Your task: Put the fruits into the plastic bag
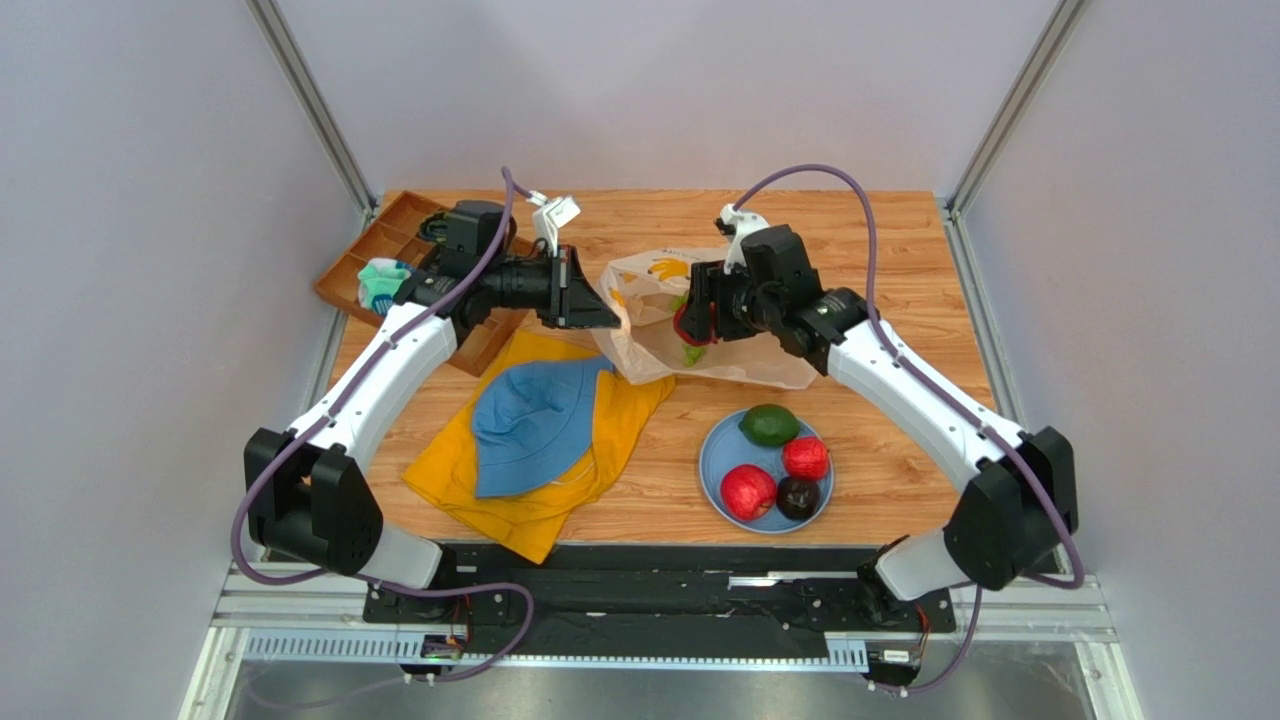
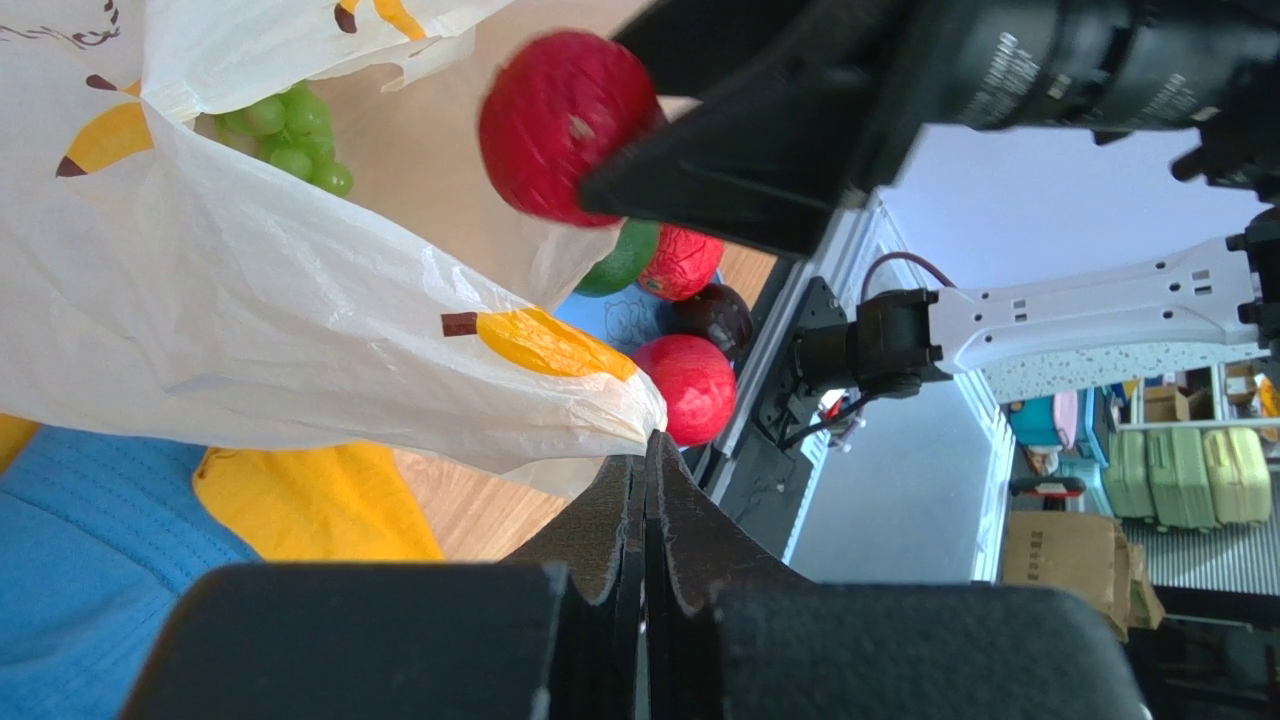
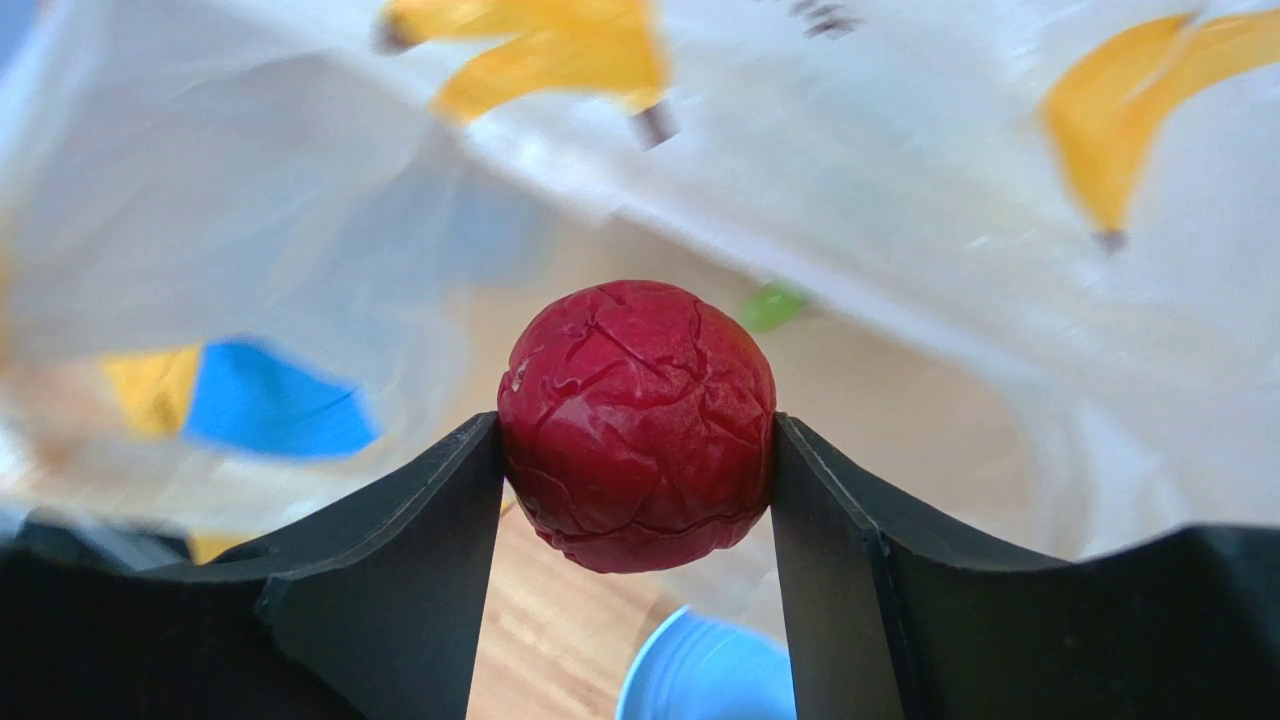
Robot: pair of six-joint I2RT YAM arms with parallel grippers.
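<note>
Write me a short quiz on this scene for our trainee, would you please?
1. True or false: the left hand is open.
2. What does the right hand hold? A. lemon B. red fruit C. grapes
3. How many fruits lie on the plate?
Key: 1. False; it is shut on the bag. 2. B. 3. Four.

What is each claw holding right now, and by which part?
Right claw grips a red fruit across its middle; left claw pinches the plastic bag by its edge.
</note>
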